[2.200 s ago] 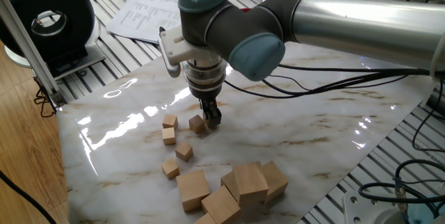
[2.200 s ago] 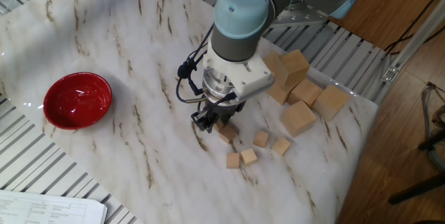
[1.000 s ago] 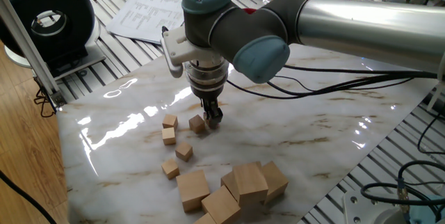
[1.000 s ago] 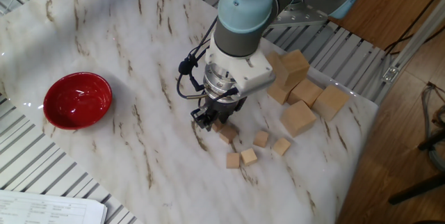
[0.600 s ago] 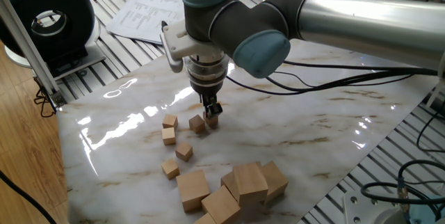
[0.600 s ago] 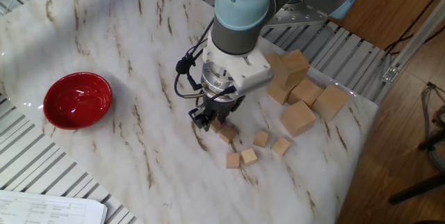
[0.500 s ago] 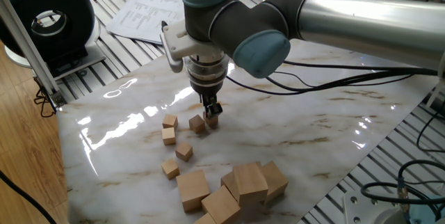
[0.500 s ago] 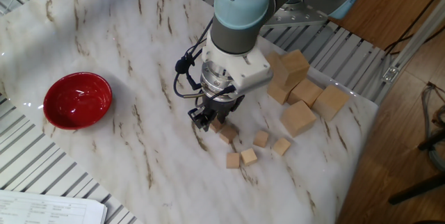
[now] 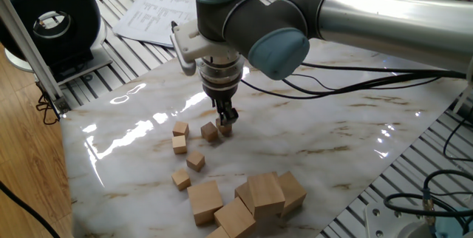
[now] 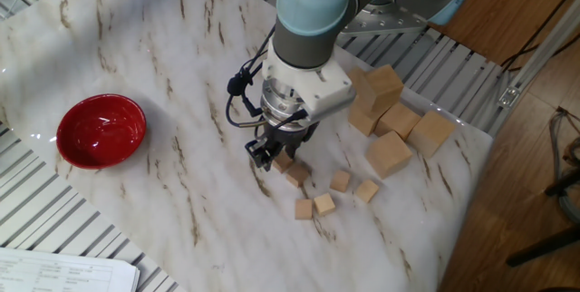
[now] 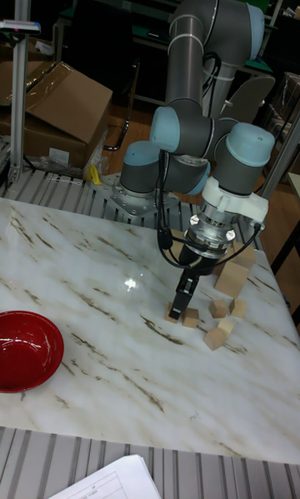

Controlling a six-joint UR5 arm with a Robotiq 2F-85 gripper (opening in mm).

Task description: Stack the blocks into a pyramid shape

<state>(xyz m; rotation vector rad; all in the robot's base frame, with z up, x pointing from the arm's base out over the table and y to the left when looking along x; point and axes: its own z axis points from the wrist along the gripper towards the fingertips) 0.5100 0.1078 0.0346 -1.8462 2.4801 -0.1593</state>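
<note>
Marble table: block between end effector fingers.

Gripper points down, low over table, jaws part open.

Matt wooden blocks on glossy marble-look table.

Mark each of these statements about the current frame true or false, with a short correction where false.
1. The pincer is part open around a small block. True.
2. The red bowl holds a block. False: it is empty.
3. A finished pyramid stands on the marble sheet. False: the small blocks lie singly, unstacked.
4. The large wooden cubes sit in a cluster apart from the pincer. True.
5. Another small block rests right beside the one between the fingers. True.
</note>
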